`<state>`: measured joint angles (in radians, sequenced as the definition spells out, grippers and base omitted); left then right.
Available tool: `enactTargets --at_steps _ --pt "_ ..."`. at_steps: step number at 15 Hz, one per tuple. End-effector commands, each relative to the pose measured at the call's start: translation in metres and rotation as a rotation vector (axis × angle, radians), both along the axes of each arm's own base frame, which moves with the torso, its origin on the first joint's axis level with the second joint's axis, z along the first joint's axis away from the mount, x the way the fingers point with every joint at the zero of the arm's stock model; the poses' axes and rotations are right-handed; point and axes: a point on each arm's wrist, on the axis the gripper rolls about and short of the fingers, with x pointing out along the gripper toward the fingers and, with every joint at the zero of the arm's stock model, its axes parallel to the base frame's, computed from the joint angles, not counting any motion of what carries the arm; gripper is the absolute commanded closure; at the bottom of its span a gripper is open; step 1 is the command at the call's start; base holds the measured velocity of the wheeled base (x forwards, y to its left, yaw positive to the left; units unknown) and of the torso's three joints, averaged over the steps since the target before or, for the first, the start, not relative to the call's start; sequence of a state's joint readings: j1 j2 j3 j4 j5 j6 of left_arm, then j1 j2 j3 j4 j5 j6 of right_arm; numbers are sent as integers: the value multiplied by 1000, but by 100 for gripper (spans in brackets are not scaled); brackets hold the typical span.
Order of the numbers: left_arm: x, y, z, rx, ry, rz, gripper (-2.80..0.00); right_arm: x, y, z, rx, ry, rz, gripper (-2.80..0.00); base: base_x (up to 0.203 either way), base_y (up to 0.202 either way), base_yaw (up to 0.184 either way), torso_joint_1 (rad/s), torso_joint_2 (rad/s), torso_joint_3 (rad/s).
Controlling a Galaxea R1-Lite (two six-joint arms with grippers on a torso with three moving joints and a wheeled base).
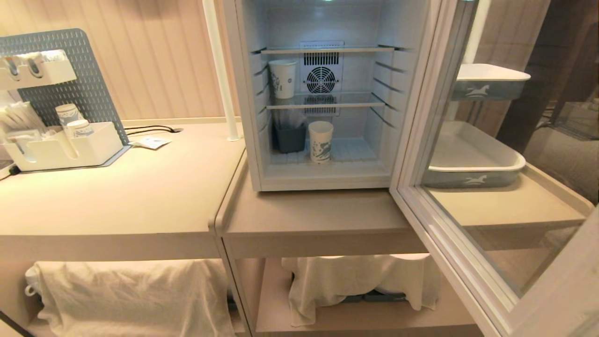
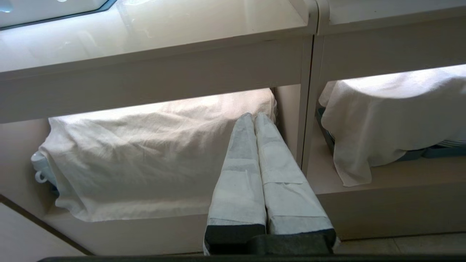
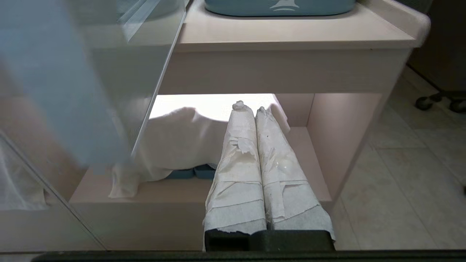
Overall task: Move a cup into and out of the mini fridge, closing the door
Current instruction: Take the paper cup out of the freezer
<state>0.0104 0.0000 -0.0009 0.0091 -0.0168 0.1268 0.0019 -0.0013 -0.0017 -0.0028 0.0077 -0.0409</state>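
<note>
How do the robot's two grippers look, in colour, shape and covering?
Both look alike. The left gripper has two long tapering fingers wrapped in pale grey-white tape, set in a black base. The right gripper has the same tapering fingers on a black base, but its whitish wrapping is torn and frayed, with loose scraps at the tips. No cables or markings show.

No text can be read; a white horse emblem marks each grey-blue tray [image 1: 472,180].

Mini fridge [image 1: 252,140] door [image 1: 468,262] swung open; cup [image 1: 320,141] upright on fridge floor.
</note>
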Motion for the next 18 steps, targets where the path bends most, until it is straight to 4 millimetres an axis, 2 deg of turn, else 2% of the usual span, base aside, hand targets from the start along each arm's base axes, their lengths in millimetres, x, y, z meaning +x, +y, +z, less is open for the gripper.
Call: enactTargets --at_steps 1,8,15,18 --pt "0 0 -1 0 8 0 0 0 0 0 -1 1 0 0 -179 0 -1 2 -2 2" --pt "0 0 -1 3 5 -4 0 0 0 0 -1 1 0 0 -185 0 -1 2 -1 3" --pt "0 0 0 -35 3 -10 0 0 0 0 -7 3 3 0 -8 5 -2 1 0 1" --pt "0 0 0 -33 1 -10 0 0 0 0 -8 4 1 0 -1 131 1 1 3 0"
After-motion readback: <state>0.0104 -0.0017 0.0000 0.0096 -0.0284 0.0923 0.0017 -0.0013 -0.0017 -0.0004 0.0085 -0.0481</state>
